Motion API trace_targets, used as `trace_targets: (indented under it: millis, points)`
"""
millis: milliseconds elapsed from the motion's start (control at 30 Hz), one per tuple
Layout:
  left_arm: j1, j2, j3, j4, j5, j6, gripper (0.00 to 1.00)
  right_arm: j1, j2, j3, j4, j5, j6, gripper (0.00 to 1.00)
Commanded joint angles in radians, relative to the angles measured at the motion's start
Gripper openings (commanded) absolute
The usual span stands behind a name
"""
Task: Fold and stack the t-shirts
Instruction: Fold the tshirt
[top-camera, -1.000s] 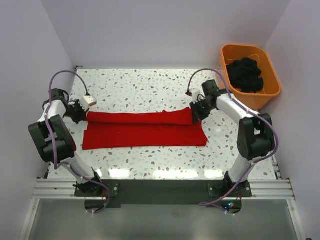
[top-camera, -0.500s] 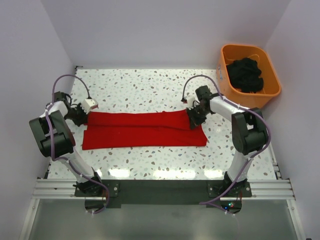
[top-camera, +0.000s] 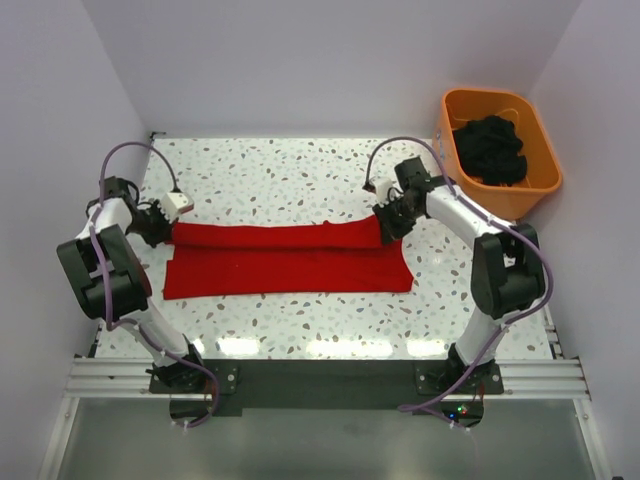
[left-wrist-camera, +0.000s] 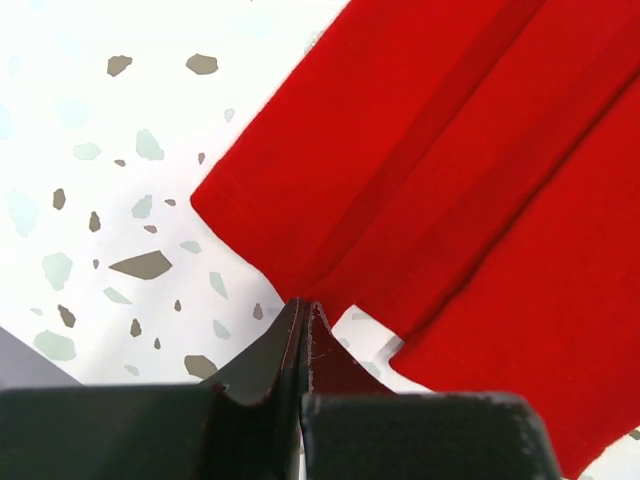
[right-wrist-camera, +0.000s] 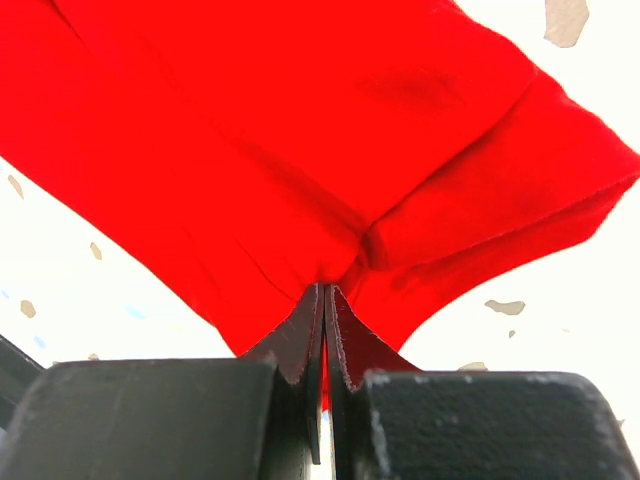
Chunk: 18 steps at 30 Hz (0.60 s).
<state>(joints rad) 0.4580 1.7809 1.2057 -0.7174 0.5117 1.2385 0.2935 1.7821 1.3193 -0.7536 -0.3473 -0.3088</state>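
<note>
One red t-shirt (top-camera: 290, 265) lies across the middle of the speckled table (top-camera: 280, 180) as a long strip, its far part doubled over the near part. My left gripper (top-camera: 163, 228) is at the strip's left end. In the left wrist view its jaws (left-wrist-camera: 303, 305) are shut, with the tips pinching the edge of the t-shirt (left-wrist-camera: 450, 150). My right gripper (top-camera: 388, 225) is at the right end of the upper layer. Its jaws (right-wrist-camera: 324, 290) are shut on a bunched fold of the t-shirt (right-wrist-camera: 300, 130), and red cloth shows between the fingers.
An orange tub (top-camera: 510, 200) stands at the back right corner with dark clothing (top-camera: 490, 148) heaped inside. White walls close in the table on the left, back and right. The arm bases sit on the rail at the near edge.
My right gripper dipped toward the near side with the upper layer's right end, then drew back a little. The left gripper stayed at the left end. Both stayed shut.
</note>
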Motion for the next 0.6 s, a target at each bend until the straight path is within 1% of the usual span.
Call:
trace_targets:
  millis: [0, 100, 233, 267, 300, 367, 400, 433, 467, 500, 567]
  points:
    - [0.013, -0.041, -0.033, -0.014, -0.018, 0.062, 0.00, -0.007, -0.040, -0.025, -0.012, 0.037, -0.035, 0.00]
    - [0.015, -0.018, -0.058, 0.004, -0.036, 0.064, 0.00, -0.005, -0.020, -0.060, 0.014, 0.039, -0.027, 0.00]
    - [0.011, 0.032, -0.052, -0.002, -0.053, 0.059, 0.00, -0.002, 0.016, -0.061, 0.028, 0.045, -0.030, 0.00]
    - [0.013, 0.040, -0.037, -0.010, -0.053, 0.058, 0.04, -0.002, 0.028, -0.054, 0.019, 0.047, -0.033, 0.00]
    - [0.013, 0.044, -0.025, -0.022, -0.047, 0.058, 0.19, -0.002, 0.037, -0.030, 0.007, 0.045, -0.036, 0.00]
    - [0.011, 0.043, 0.018, -0.076, -0.003, 0.056, 0.29, -0.001, 0.053, -0.006, -0.042, 0.028, -0.047, 0.16]
    - [0.010, 0.038, 0.038, -0.095, 0.020, 0.055, 0.37, -0.001, 0.050, 0.018, -0.070, 0.021, -0.043, 0.30]
    - [-0.004, 0.026, 0.063, -0.137, 0.046, 0.033, 0.41, -0.005, 0.037, 0.035, -0.090, 0.011, -0.036, 0.34]
    - [-0.019, 0.017, 0.113, -0.154, 0.098, 0.017, 0.46, -0.008, 0.030, 0.055, -0.108, -0.022, -0.030, 0.37]
    - [-0.062, 0.008, 0.135, -0.166, 0.123, -0.008, 0.47, -0.022, 0.016, 0.092, -0.133, -0.035, -0.020, 0.41]
    - [-0.123, -0.023, 0.172, -0.142, 0.180, -0.120, 0.48, -0.052, -0.007, 0.136, -0.142, -0.071, 0.013, 0.43]
